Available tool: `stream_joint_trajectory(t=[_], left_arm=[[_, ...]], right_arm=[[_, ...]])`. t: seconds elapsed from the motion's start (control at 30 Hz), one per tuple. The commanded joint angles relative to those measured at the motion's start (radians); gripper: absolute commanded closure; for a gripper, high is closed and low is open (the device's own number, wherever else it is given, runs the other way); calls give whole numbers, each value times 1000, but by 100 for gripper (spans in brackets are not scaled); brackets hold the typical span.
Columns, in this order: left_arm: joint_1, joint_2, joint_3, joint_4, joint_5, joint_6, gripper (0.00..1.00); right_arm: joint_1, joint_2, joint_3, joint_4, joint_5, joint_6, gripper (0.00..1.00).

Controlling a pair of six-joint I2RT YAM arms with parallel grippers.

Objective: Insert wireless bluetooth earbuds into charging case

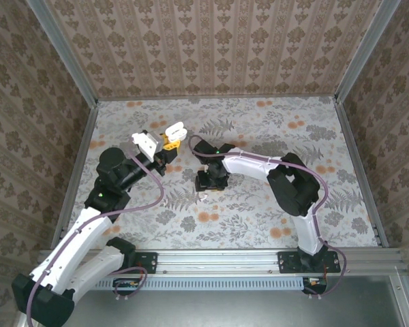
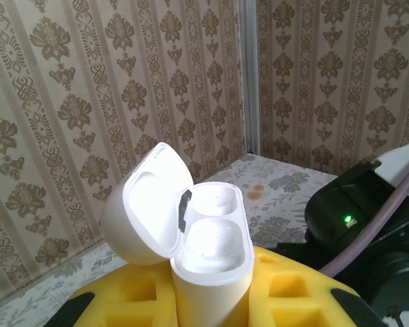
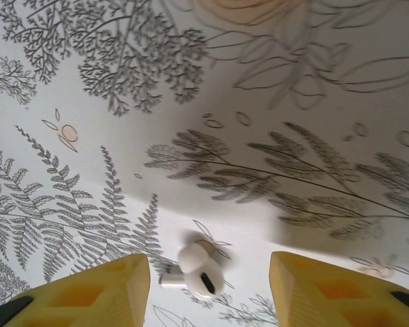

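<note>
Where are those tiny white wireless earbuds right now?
In the right wrist view, one tiny white earbud lies on the floral-patterned table, between the right gripper's spread yellow fingers, touching neither; from above, that is mid-table.

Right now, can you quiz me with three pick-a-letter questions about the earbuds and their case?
1. What colour is the charging case?
A) black
B) pink
C) white

2. Where is the earbud in view?
A) inside the case
B) on the flowery table, between the right gripper's jaws
C) stuck on the wall

3. How is the case's lid?
A) flipped open
B) shut
C) taken off

Answers:
1 C: its shell and lid are both white.
2 B: it lies on the tabletop in the gap between the open yellow jaws, touching neither.
3 A: the lid tilts back on its hinge, showing two empty wells.
</note>
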Motion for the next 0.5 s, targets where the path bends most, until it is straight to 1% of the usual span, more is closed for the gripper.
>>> stream_joint_trajectory(t=[0.0,0.1,0.37,0.47], left_arm=[[7,-22,24,22,-5,5,89],[7,-28,23,18,-7,7,89],[8,-30,21,18,-10,5,89],[9,-30,23,15,-12,5,89]], right_arm=[[19,47,47,-98,61,3,50],[28,65,69,-141,83,-16,52],[42,79,86,-204,116,-71,62],[41,70,81,-222,127,-109,63]])
